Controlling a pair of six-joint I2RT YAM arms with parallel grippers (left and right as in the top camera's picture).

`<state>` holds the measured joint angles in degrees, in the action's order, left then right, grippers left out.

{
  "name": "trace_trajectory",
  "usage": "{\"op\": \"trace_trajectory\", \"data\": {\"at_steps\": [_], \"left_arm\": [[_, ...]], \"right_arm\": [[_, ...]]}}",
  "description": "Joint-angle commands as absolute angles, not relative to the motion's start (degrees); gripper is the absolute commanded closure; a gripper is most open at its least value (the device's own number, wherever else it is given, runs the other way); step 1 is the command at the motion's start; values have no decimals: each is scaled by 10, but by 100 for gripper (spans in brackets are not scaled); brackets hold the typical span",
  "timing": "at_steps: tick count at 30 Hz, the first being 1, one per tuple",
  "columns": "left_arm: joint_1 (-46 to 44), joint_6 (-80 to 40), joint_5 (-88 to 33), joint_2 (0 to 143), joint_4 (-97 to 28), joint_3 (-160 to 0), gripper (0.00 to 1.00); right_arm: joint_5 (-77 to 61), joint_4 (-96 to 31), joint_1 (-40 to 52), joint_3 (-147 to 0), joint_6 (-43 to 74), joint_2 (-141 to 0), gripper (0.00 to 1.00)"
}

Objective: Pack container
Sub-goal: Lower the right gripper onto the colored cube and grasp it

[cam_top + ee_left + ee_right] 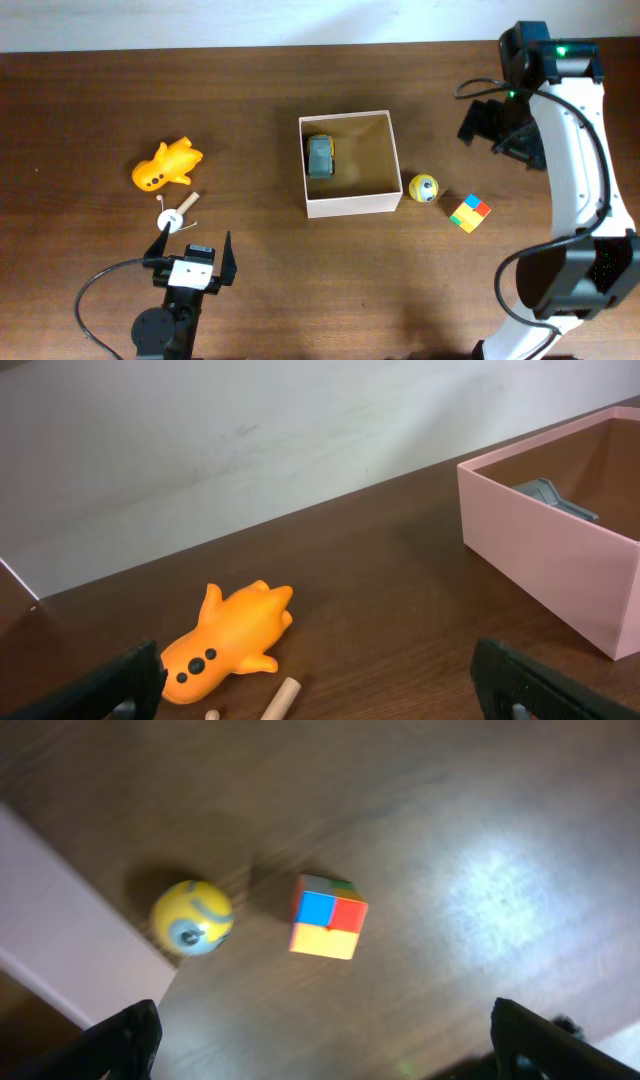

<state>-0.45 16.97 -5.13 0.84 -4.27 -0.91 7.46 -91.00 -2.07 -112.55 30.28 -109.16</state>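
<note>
Judging by what lies where, the packing is barely begun: the container (350,206) sits near the middle of the tabletop (300,300) with just one thing inside, a grey toy car (321,156) resting by its left wall, and the remainder of its tan floor is bare. Four items look to be left outside. An orange animal toy (166,166) lies well to the container's left, with a small wooden peg (177,214) bearing a white disc just below it in the overhead view. On the other side a yellow ball (422,187) rests just beside the container's lower right corner, possibly touching the wall, and a coloured puzzle cube (469,214) stands near the ball but apart from it. Neither arm has anything in hand. The left fingers (115,685) are spread wide and empty, held well raised near the front edge of the tabletop just short of the peg, aimed roughly level toward the orange toy, with the container off to their right. The right fingers (120,1040) are likewise spread wide with nothing between them. The right arm (575,150) reaches up along the far right side and bends over so its wrist looks steeply down on the ball and the cube, both framed between the finger tips. Each arm seems well placed to begin on its nearest toy.
</note>
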Motion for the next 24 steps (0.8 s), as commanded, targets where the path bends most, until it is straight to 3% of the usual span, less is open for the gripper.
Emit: {"op": "trace_trajectory", "data": {"at_steps": [1, 13, 24], "left_arm": [[-2, 177, -47, 4, -43, -5, 1], [-2, 177, -47, 4, -43, -5, 1], [-2, 177, -47, 4, -43, -5, 1]], "right_arm": [[118, -888, -20, -1045, 379, -1067, 1], [37, -621, -20, -703, 384, -952, 1], [35, -408, -20, -563, 384, -951, 1]]}}
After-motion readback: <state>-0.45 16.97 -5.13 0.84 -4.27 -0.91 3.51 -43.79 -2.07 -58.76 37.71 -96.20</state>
